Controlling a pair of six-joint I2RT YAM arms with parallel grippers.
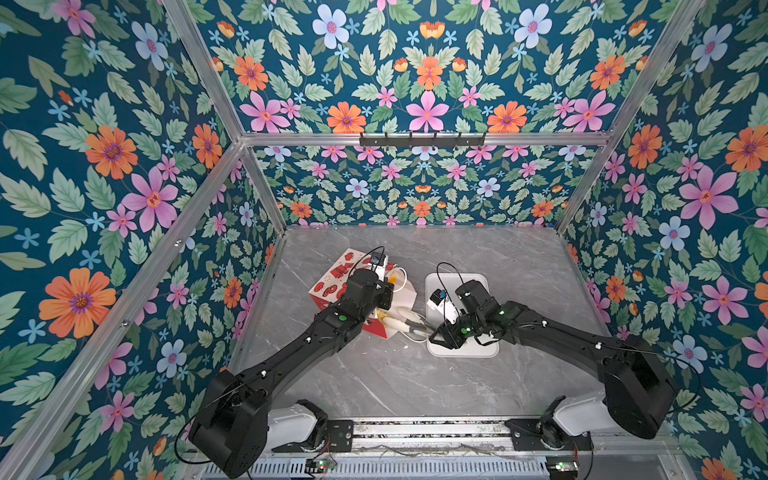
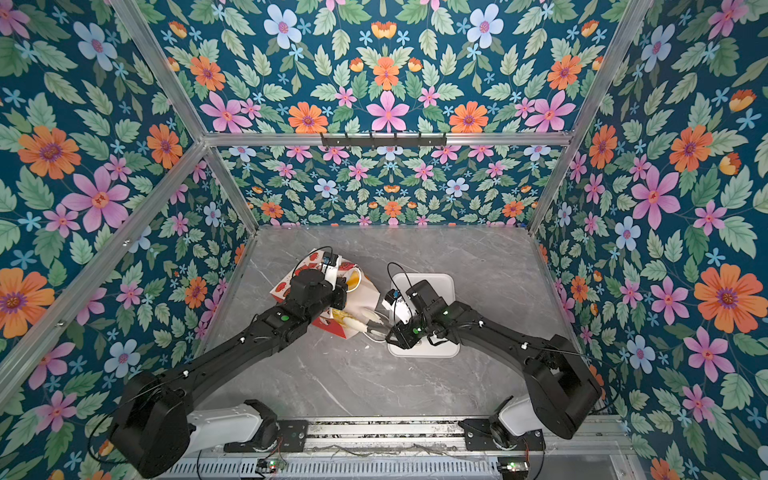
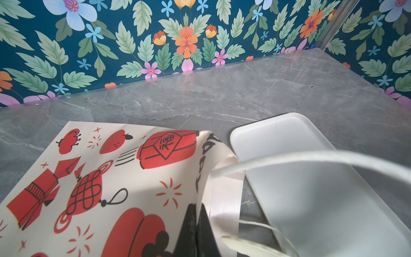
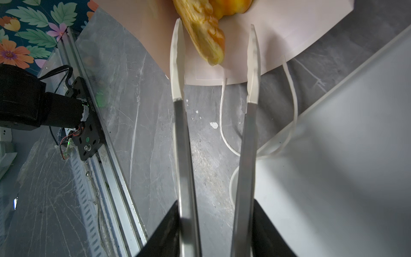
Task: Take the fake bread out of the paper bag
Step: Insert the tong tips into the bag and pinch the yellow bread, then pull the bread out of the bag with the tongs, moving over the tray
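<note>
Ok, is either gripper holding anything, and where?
Left gripper: the paper bag, pinched at its mouth edge. Right gripper: nothing, open around the fake bread tip.

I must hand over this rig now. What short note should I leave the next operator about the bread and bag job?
Left pincer: shut, apparently pinching the rim of the paper bag, which lies on its side on the table.
Right pincer: open, fingers either side of a fake bread tip at the bag's mouth, not gripping.
Done: no bread shows on the white tray beside the bag.
Left: close on that piece, pull it out; at least one more piece shows behind it.
</note>
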